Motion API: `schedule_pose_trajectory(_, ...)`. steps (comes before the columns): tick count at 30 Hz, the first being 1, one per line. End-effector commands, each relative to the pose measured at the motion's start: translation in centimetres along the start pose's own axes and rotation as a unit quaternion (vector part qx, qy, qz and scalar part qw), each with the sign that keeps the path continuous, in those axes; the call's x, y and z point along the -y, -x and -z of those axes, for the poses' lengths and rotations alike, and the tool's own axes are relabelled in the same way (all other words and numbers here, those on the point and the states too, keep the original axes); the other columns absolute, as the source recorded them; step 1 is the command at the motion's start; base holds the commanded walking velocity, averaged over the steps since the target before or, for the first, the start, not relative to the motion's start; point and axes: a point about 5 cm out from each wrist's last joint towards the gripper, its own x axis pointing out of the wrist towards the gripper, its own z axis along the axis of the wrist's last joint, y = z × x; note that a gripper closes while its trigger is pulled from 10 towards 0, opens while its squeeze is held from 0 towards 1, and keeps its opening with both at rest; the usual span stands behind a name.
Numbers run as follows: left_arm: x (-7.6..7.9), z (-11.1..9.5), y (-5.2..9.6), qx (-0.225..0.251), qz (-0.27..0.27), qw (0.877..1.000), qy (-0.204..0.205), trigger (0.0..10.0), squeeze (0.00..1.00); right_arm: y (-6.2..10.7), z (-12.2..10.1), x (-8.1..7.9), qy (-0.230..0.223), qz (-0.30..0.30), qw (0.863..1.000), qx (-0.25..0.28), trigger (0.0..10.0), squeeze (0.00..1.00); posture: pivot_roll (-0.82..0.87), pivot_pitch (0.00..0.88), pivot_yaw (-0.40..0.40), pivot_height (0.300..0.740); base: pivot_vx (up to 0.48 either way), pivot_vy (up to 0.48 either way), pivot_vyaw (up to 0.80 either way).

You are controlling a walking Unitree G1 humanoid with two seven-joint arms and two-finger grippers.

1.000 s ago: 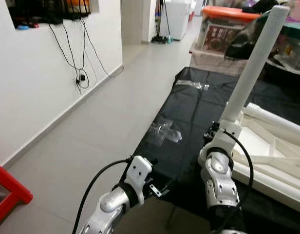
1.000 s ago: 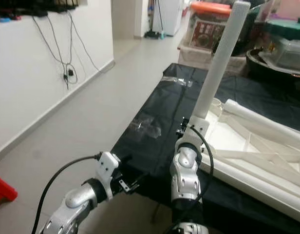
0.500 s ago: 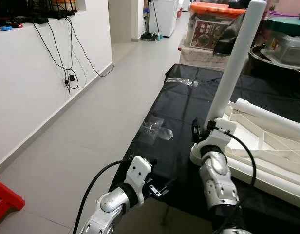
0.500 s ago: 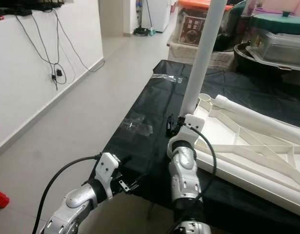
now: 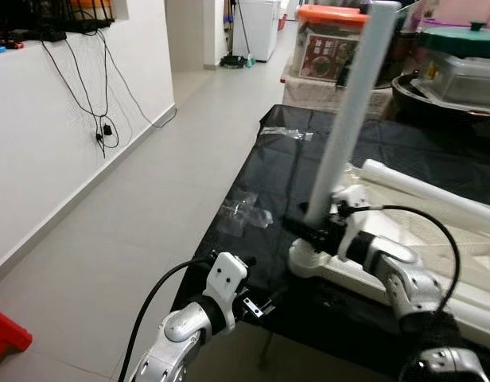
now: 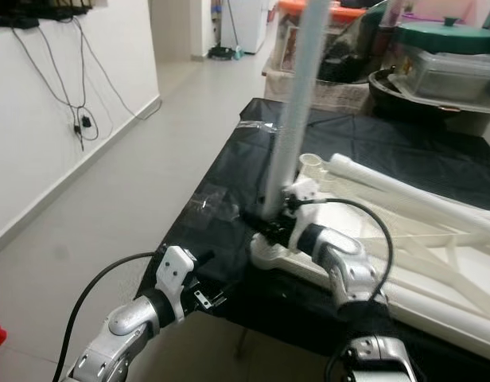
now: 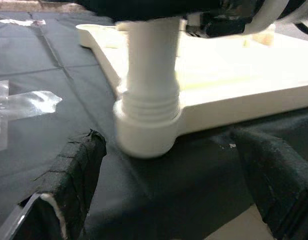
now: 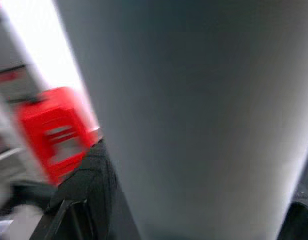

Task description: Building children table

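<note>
White table leg is now getting clamped low down by the right gripper, arm swung round from 3 o'clock; left gripper is idling, fingers apart.

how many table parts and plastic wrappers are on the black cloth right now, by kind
upright white table leg: 1
white table leg lying flat: 1
white tabletop frame: 1
clear plastic wrappers: 2
total: 5

The right gripper grips the upright leg near its base; the left gripper hangs at the cloth's edge.
</note>
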Motion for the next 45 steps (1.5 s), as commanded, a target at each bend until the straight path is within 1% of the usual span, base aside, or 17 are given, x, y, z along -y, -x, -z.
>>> schedule_pose_trajectory(1,0.1,0.1,-0.1,-0.001,0.002,1.0,-0.005,10.0,0.0,-1.2,0.6,-1.0,-0.012,-0.046,0.999,-0.012,10.0,0.0,0.12,0.0,-0.078,0.74,0.0,0.0,0.0)
schedule_pose_trajectory(2,0.1,0.1,-0.1,-0.002,0.001,1.0,-0.006,10.0,0.0,-1.8,0.8,-1.3,-0.02,-0.075,0.997,-0.018,0.0,0.0,0.13,0.0,-0.084,0.74,0.0,0.0,0.0)
schedule_pose_trajectory(5,0.1,0.2,-0.1,-0.002,0.001,1.0,-0.006,10.0,0.0,-1.9,1.0,-1.4,-0.021,-0.083,0.996,-0.022,0.0,0.0,0.13,0.0,-0.084,0.74,0.0,0.0,0.0)
schedule_pose_trajectory(11,0.1,0.2,0.0,-0.002,0.001,1.0,-0.005,10.0,0.0,-2.0,1.2,0.7,0.0,0.108,0.994,0.019,0.0,0.0,0.12,0.0,-0.082,0.74,0.0,0.0,0.0)
schedule_pose_trajectory(16,0.0,0.2,0.0,-0.002,0.002,1.0,-0.004,10.0,0.0,-0.5,1.3,2.6,-0.016,0.27,0.961,0.057,0.0,0.0,0.12,0.0,-0.074,0.74,0.0,0.0,0.0)
schedule_pose_trajectory(18,0.0,0.2,0.0,-0.002,0.003,1.0,-0.003,10.0,0.0,1.1,1.5,3.6,-0.019,0.403,0.912,0.072,0.0,0.0,0.11,0.0,-0.07,0.74,0.0,0.0,0.0)
schedule_pose_trajectory(20,0.0,0.2,0.0,-0.002,0.003,1.0,-0.003,10.0,0.0,1.1,1.5,3.6,-0.019,0.403,0.912,0.072,0.0,0.0,0.11,0.0,-0.07,0.74,0.0,0.0,0.0)
schedule_pose_trajectory(23,-0.1,0.2,-0.1,-0.004,0.004,1.0,-0.003,10.0,0.0,5.0,2.9,3.1,-0.021,0.653,0.752,0.084,0.0,0.0,0.11,0.0,-0.068,0.74,0.0,0.0,0.0)
schedule_pose_trajectory(25,-0.1,0.2,-0.1,-0.004,0.004,1.0,-0.003,10.0,0.0,5.0,2.9,3.1,-0.021,0.653,0.752,0.084,0.0,0.0,0.11,0.0,-0.068,0.74,0.0,0.0,0.0)
schedule_pose_trajectory(27,-0.1,0.2,-0.1,-0.004,0.004,1.0,-0.003,10.0,0.0,5.7,3.3,1.7,-0.026,0.721,0.687,0.089,0.0,0.0,0.11,0.0,-0.069,0.74,0.0,0.0,0.0)
schedule_pose_trajectory(29,-0.1,0.2,-0.1,-0.004,0.004,1.0,-0.003,10.0,0.0,4.6,3.6,0.6,-0.05,0.73,0.675,0.095,0.0,0.0,0.11,0.0,-0.068,0.74,0.0,0.0,0.0)
schedule_pose_trajectory(32,-0.1,0.2,-0.1,-0.005,0.004,1.0,-0.003,10.0,0.0,3.9,3.6,0.3,-0.061,0.726,0.678,0.098,0.0,0.0,0.11,0.0,-0.068,0.74,0.0,0.0,0.0)
schedule_pose_trajectory(35,-0.1,0.2,-0.1,-0.005,0.004,1.0,-0.003,10.0,0.0,1.8,3.0,-0.1,-0.075,0.685,0.714,0.125,4.3,0.0,0.11,0.0,-0.069,0.74,0.0,0.0,0.0)
schedule_pose_trajectory(36,-0.1,0.2,-0.1,-0.005,0.005,1.0,-0.003,10.0,0.0,0.7,2.4,-0.3,-0.075,0.643,0.748,0.148,10.0,1.0,0.11,0.0,-0.069,0.74,0.0,0.0,0.0)
schedule_pose_trajectory(40,-0.1,0.3,-0.1,-0.006,0.006,1.0,-0.003,10.0,0.0,-0.8,1.1,-0.7,-0.052,0.562,0.804,0.184,10.0,0.9,0.11,0.0,-0.07,0.74,0.0,0.0,0.0)
schedule_pose_trajectory(41,-0.1,0.3,-0.1,-0.006,0.006,1.0,-0.004,10.0,0.0,-0.9,1.0,-0.7,-0.058,0.544,0.815,0.19,10.0,0.01,0.11,0.0,-0.07,0.74,0.0,0.0,0.0)
schedule_pose_trajectory(45,0.0,0.4,-0.1,-0.006,0.008,1.0,-0.004,10.0,0.0,-1.0,0.8,-0.4,-0.075,0.416,0.886,0.191,10.0,0.0,0.11,0.0,-0.068,0.74,0.0,0.0,0.0)
